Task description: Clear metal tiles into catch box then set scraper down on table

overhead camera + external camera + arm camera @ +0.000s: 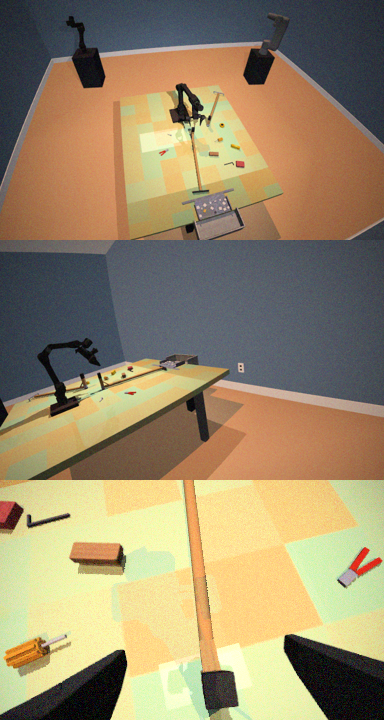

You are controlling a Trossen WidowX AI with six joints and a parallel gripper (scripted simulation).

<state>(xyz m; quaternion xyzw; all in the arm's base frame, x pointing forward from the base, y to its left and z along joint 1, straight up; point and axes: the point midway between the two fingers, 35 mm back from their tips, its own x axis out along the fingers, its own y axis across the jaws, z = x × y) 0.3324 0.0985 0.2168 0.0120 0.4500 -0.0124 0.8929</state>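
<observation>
The long scraper [195,158] [135,376] [197,555] lies with its wooden shaft along the table; its dark blade [200,191] is just short of the steel plate. Its black-topped grip [193,129] [99,377] [219,689] stands upright at the near end. My gripper [195,124] [99,364] [205,649] is open and empty, above the table near that grip; in the wrist view the grip shows low between the fingers. Several small tiles, mostly white, lie on the steel bench plate [208,214]. The catch box [218,226] [193,359] is at its far end, with no tiles visible inside.
A shorter rake-like tool [215,106] [53,392] lies to one side. A brown block [213,153] [95,553], screwdriver [220,139] [25,652], yellow block [235,146] and red block [240,164] lie on that side of the shaft. Red pliers [163,152] [130,393] [357,567] lie opposite.
</observation>
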